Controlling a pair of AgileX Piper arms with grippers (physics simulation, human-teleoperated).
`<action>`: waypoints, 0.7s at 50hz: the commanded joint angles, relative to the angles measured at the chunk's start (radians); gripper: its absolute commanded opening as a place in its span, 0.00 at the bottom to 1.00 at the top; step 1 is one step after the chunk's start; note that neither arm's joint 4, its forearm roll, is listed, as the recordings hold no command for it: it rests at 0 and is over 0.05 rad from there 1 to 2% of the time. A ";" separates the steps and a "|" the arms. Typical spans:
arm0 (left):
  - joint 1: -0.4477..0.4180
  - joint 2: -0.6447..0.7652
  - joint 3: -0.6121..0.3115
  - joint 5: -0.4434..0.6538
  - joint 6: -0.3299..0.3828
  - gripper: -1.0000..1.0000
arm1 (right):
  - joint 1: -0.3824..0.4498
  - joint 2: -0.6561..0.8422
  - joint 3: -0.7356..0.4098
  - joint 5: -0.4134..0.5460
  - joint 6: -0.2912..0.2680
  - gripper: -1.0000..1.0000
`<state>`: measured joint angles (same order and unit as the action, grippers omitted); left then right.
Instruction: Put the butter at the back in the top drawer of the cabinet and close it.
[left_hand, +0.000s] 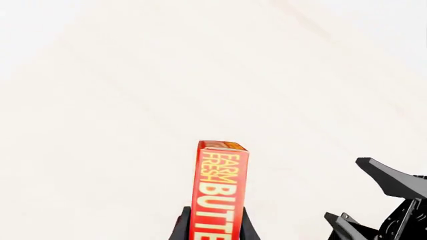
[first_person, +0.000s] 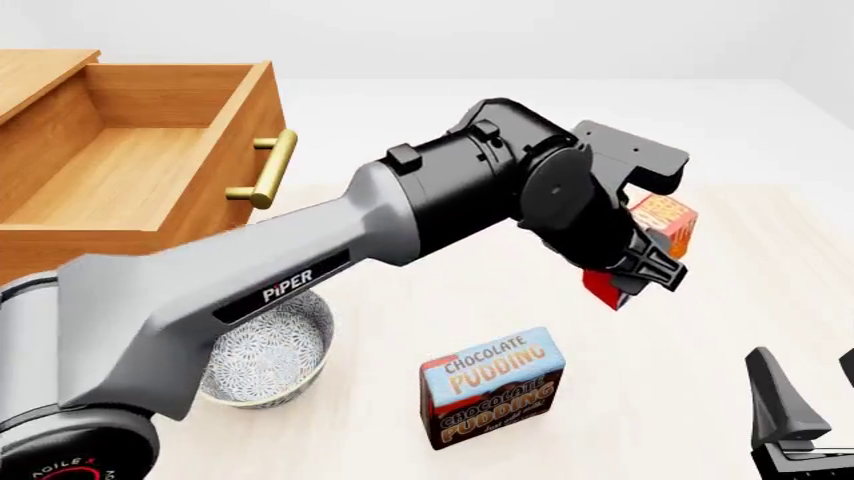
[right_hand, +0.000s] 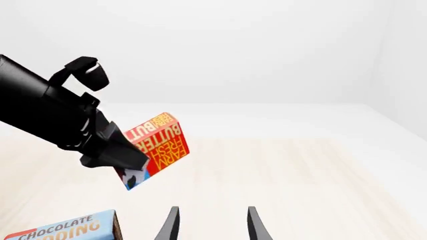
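Nearest: right tool (right_hand: 210, 225), fingers parted and empty, low beside the chocolate pudding box (first_person: 491, 388), which stands on the table (first_person: 400, 320) near a patterned bowl (first_person: 267, 358). Beyond the pudding box: left tool (first_person: 638, 268) clenched on the butter (first_person: 663, 224), lifted clear of the table. Farthest: cabinet (first_person: 200, 215), its top drawer (first_person: 120, 160) pulled open.

You see a cabinet (first_person: 227, 190) of matt, light-brown grained wood with a shiny brass handle (first_person: 267, 170). The butter (right_hand: 157, 145) looks like glossy printed card. The left gripper (first_person: 641, 265) is smooth black plastic; the table (first_person: 747, 290) is pale, matt wood.
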<state>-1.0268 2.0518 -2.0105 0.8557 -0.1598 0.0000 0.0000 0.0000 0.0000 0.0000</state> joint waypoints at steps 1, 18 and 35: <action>0.016 -0.092 0.051 -0.016 0.025 0.00 | 0.000 0.000 0.000 0.000 0.000 1.00; 0.083 -0.210 0.147 -0.037 0.036 0.00 | 0.000 0.000 0.000 0.000 0.000 1.00; 0.122 -0.295 0.194 -0.032 0.026 0.00 | 0.000 0.000 0.000 0.000 0.000 1.00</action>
<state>-0.9281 1.8235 -1.8371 0.8282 -0.1448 0.0000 0.0000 0.0000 0.0000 0.0000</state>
